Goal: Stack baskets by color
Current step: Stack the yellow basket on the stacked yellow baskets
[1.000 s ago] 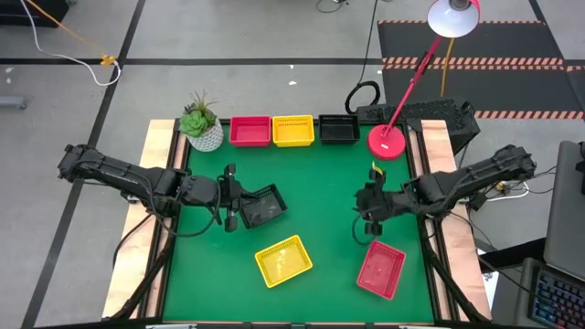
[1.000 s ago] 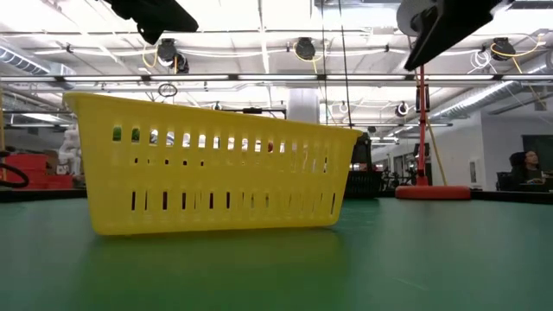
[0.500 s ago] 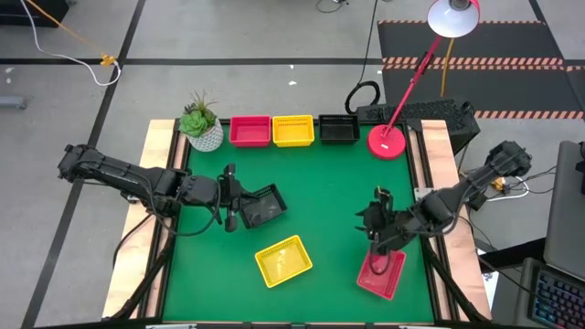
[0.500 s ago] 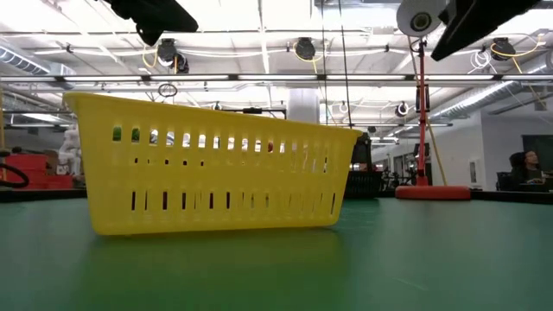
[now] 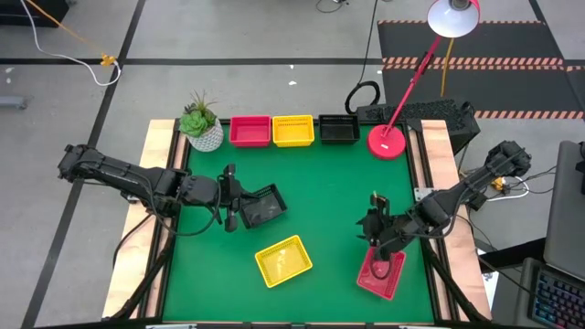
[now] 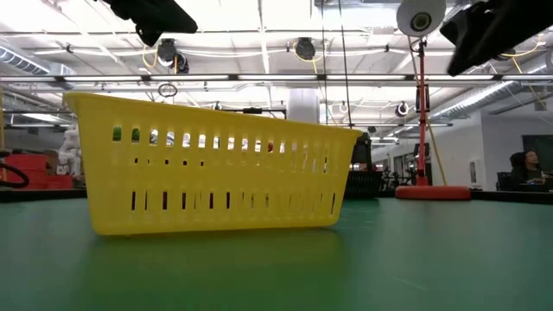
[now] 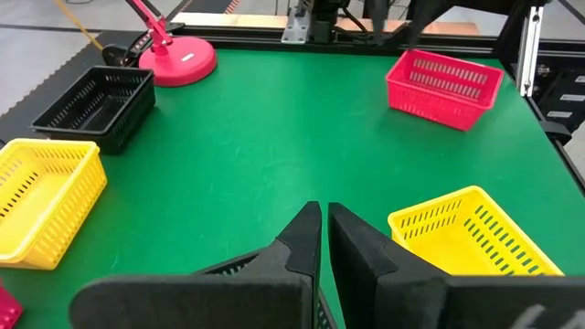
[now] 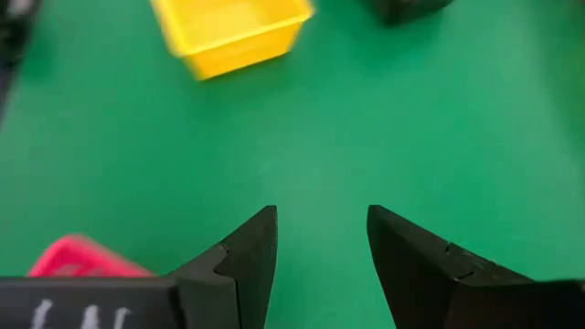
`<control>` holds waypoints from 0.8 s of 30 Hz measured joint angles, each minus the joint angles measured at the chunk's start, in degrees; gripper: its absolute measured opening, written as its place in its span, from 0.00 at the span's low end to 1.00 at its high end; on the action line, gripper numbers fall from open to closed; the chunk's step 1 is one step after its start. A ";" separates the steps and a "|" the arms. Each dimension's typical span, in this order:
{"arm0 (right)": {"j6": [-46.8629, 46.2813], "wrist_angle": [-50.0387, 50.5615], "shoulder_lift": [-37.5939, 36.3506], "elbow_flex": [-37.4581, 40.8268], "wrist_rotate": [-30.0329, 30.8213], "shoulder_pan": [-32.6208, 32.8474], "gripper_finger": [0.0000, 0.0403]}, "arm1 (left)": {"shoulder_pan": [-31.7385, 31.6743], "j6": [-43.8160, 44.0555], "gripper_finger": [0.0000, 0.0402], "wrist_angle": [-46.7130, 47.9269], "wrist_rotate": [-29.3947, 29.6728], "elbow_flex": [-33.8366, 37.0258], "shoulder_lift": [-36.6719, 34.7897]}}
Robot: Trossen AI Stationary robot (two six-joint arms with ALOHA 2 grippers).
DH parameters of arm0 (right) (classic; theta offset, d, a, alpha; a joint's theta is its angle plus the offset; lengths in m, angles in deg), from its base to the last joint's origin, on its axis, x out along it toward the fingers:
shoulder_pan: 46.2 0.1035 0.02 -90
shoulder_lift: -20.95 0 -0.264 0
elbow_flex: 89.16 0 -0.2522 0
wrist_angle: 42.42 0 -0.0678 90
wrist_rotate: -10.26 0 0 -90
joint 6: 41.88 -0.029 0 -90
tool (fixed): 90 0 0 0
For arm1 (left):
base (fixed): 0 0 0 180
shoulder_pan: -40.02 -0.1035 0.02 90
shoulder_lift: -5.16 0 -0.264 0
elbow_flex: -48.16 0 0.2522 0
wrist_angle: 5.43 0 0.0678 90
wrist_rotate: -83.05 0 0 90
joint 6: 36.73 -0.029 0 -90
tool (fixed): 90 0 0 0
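My left gripper (image 5: 239,208) (image 7: 322,228) at the table's left is shut on nothing, above a black basket (image 5: 265,205) that rests on the table. My right gripper (image 5: 372,236) (image 8: 320,239) hangs open over the far end of a red basket (image 5: 382,272) (image 8: 84,258) that rests on its base near the right front. A yellow basket (image 5: 283,260) (image 6: 216,168) sits on its base at the middle front. Against the far edge stand a red basket (image 5: 249,131), a yellow basket (image 5: 293,131) and a black basket (image 5: 338,130) in a row. My left gripper hovers over the black basket's left side with nothing between its two fingers; a strip of its mesh (image 7: 239,265) shows just under the fingers. The fingers come from the table's left, slanting down. The basket rests on its base on the table, turned at an angle.
A white plant pot (image 5: 205,135) stands at the far left corner, and a red lamp base (image 5: 388,142) at the far right with its pole leaning out over the edge. Bare green mat lies between the two arms at the table's middle.
My right gripper has swung toward the table's near edge and sunk a little, tipping further down; it now hangs over the red basket's far end, still open. My left gripper and the black basket have kept still.
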 joint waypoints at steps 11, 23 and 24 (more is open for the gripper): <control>-6.37 6.05 0.00 0.00 -21.60 1.20 0.34 | 0.00 0.26 0.06 0.00 0.00 0.00 0.00; -14.60 7.73 0.02 0.00 -15.39 6.65 0.32 | 1.13 -1.26 0.06 -1.06 -0.02 -0.18 2.60; -14.67 7.58 0.02 0.00 -13.47 7.07 0.32 | 1.39 -1.91 0.06 -1.06 -0.05 -0.65 3.58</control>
